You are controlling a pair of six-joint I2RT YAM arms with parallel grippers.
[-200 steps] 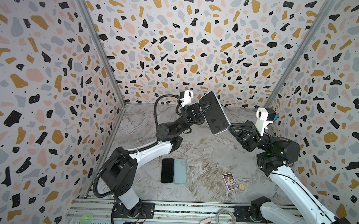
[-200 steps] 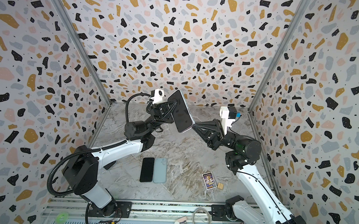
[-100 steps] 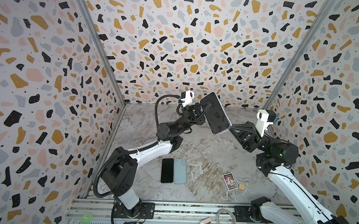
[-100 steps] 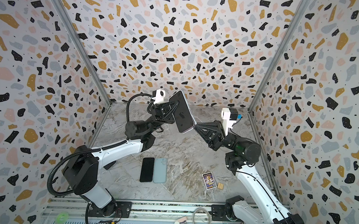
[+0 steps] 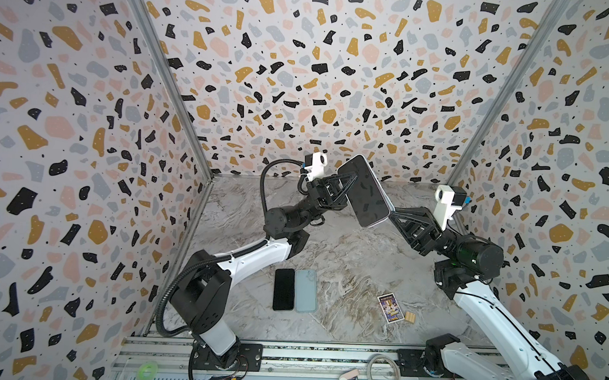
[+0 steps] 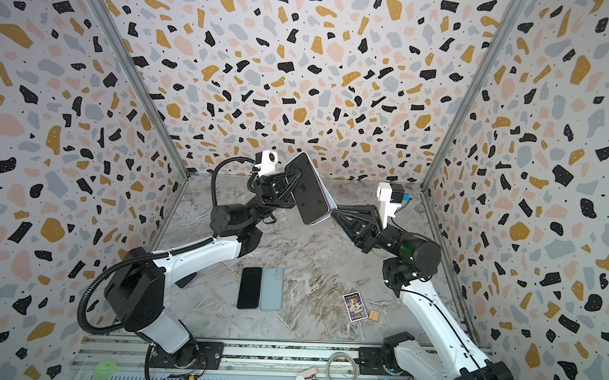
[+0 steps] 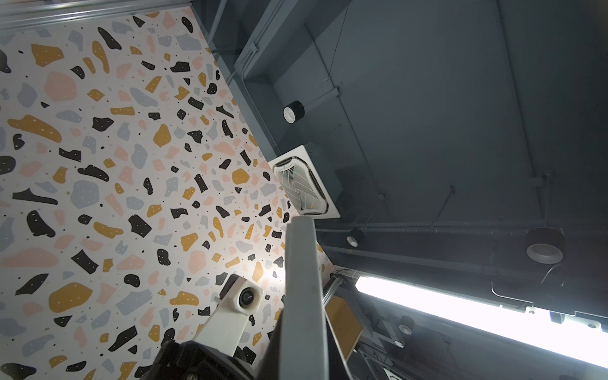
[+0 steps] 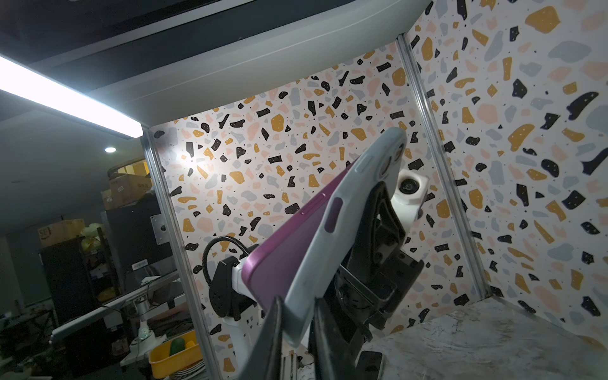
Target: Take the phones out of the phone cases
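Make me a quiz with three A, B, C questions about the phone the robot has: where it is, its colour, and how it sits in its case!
1. Where is the phone?
A. inside a box
B. in the air between the left gripper and right gripper
C. under an arm

2. What colour is its side?
A. green
B. yellow
C. purple

3. How does it sit in its case?
A. one side out, the rest in
B. fully out
C. fully in

Answers:
1 B: both top views show it held up above the table.
2 C: the right wrist view shows a purple side.
3 A: there the grey case gapes along that side but seems to wrap the far end.
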